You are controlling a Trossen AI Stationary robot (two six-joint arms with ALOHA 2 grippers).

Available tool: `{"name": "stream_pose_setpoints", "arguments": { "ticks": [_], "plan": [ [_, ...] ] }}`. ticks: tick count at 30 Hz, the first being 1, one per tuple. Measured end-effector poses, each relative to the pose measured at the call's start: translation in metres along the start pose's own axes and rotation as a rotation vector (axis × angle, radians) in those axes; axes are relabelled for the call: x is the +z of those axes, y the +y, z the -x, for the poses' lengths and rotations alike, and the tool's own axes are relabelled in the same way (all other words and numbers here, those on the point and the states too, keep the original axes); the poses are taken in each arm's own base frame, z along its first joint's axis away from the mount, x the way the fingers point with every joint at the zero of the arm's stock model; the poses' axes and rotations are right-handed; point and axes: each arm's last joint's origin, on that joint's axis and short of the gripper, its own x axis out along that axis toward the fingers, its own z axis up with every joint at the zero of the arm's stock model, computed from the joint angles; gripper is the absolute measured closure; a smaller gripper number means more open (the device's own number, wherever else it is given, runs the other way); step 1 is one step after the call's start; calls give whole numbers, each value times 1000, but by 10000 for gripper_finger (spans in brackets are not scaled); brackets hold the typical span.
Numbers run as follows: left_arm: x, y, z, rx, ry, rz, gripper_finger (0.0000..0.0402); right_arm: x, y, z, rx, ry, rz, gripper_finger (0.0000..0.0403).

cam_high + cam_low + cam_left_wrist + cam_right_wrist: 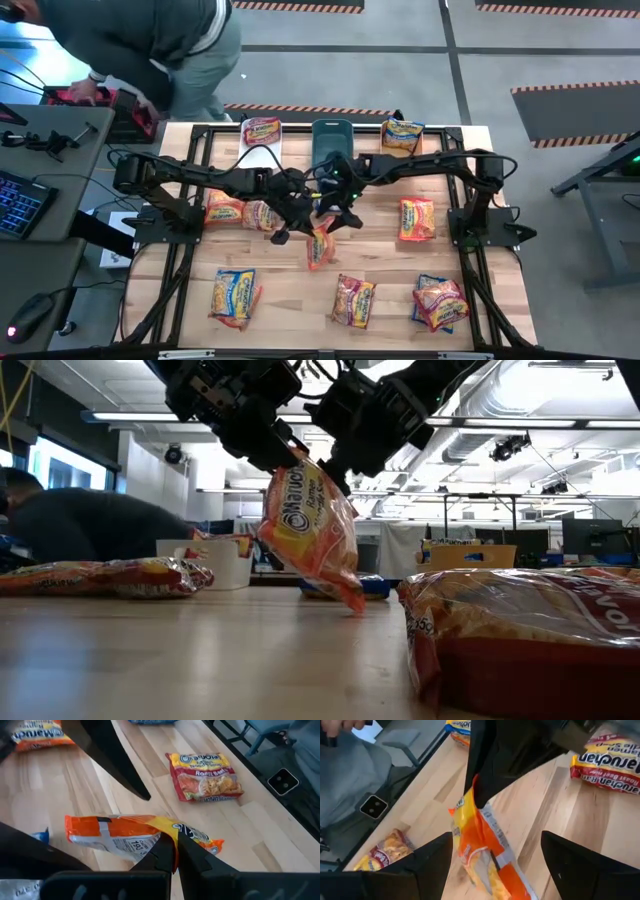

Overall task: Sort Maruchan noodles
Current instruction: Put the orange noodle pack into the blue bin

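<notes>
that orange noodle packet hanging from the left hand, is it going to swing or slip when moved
Probably swings: the orange packet hangs by its top edge from the left hand, its lower corner just off the table. The glossy, crinkled wrapper looks slippery, so that edge pinch could slide. The right hand, open, hovers beside it.

Left gripper pinched shut; right gripper spread wide.
</notes>
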Motion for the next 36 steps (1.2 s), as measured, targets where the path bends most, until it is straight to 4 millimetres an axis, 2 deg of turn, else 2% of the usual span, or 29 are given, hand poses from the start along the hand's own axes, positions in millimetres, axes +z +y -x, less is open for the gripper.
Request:
{"name": "stream_pose_setpoints", "arguments": {
  "ticks": [10,13,17,22,26,30,36],
  "plan": [
    [5,1,8,29,-39,8,401,-8,4,-13,33,57,17,169],
    [6,1,9,36,-44,31,401,-8,4,-13,32,56,13,201],
    [6,1,10,41,-44,84,390,-7,4,-13,30,55,8,263],
    [5,0,10,41,-31,151,362,-8,3,-13,25,53,7,340],
    [4,-2,13,51,-8,217,330,-9,-1,-10,14,49,-1,382],
    [0,-5,22,127,59,274,289,-8,-2,-3,-62,71,-2,396],
    [4,-14,35,207,74,289,236,0,4,21,-147,73,10,396]
  ]
}}
